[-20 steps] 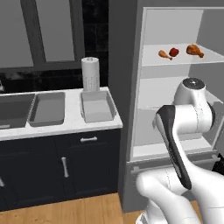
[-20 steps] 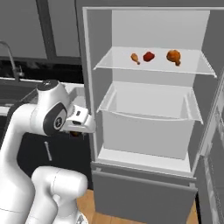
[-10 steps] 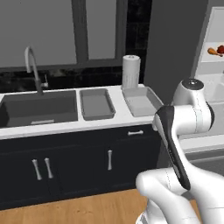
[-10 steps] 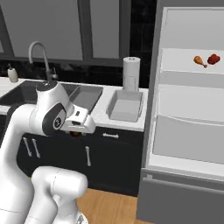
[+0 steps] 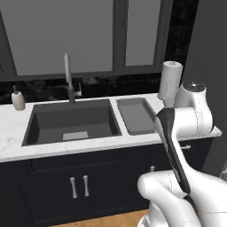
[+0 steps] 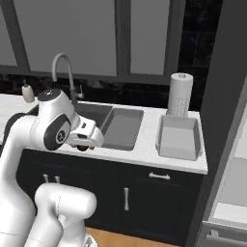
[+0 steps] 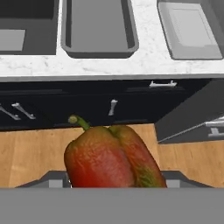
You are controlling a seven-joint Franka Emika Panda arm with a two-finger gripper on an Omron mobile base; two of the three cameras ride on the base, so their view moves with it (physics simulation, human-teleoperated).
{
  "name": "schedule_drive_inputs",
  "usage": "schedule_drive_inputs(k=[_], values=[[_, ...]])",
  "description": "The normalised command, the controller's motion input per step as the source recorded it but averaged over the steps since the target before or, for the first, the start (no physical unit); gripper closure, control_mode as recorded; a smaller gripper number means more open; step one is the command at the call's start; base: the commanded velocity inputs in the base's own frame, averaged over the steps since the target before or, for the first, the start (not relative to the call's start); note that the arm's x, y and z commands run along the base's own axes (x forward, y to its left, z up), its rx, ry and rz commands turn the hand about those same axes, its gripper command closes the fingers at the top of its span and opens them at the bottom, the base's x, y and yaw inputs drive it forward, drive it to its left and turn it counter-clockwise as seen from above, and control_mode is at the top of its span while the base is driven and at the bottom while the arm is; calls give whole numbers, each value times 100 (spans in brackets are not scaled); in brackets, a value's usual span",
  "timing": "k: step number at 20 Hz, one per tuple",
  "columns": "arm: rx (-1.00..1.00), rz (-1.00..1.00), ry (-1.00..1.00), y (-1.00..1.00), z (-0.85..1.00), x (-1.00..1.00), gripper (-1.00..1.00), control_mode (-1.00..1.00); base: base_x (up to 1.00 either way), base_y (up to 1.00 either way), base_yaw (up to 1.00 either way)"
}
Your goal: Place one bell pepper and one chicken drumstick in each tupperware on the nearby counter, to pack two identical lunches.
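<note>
The bell pepper (image 7: 111, 157) is red shading to brown-orange, with green streaks and a green stem; both tupperware tubs (image 6: 178, 137) (image 7: 98, 26) are plain grey; the table (image 6: 144, 153) is white marble with faint grey veins; the cabinets (image 5: 93, 186) are dark navy with silver handles; the floor (image 7: 39, 153) is orange-brown wood; the sink (image 5: 71, 122) is dark grey.

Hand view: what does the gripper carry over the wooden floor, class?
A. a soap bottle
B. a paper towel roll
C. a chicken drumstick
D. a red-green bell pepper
D: a red-green bell pepper with a green stem sits right in front of the hand camera.
</note>
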Motion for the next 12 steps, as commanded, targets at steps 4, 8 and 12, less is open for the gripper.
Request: schedule_drive_inputs(k=[4, 8, 12], values=[[0, 0, 0, 0, 0, 0, 100, 100, 98, 5, 11], [0, 0, 0, 0, 0, 0, 100, 100, 86, -6, 17], [2, 12, 5, 4, -36, 83, 100, -100, 0, 0, 0]])
